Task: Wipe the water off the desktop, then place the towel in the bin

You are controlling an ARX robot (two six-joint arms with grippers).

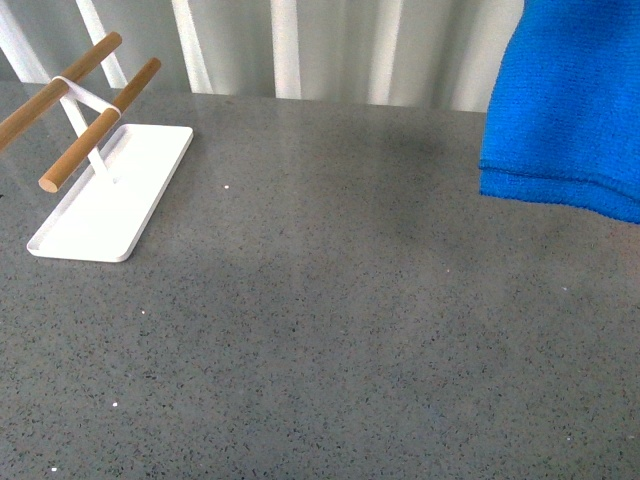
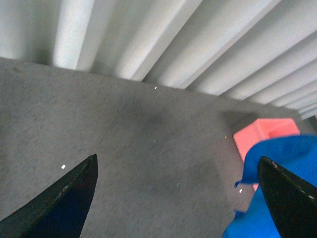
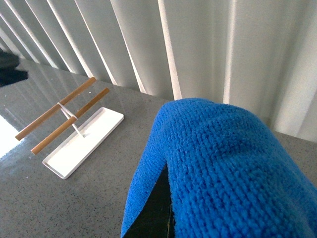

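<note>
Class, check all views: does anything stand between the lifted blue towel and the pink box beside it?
Nothing visible does. The towel hangs clear of the desktop, and in the left wrist view its edge overlaps the pink box. The white rack stands far to the left.

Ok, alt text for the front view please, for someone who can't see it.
A bright blue towel hangs into view at the upper right, over a dark grey speckled desktop. At the left a white tray carries a rack of two wooden rods; white curtain folds run behind.
</note>
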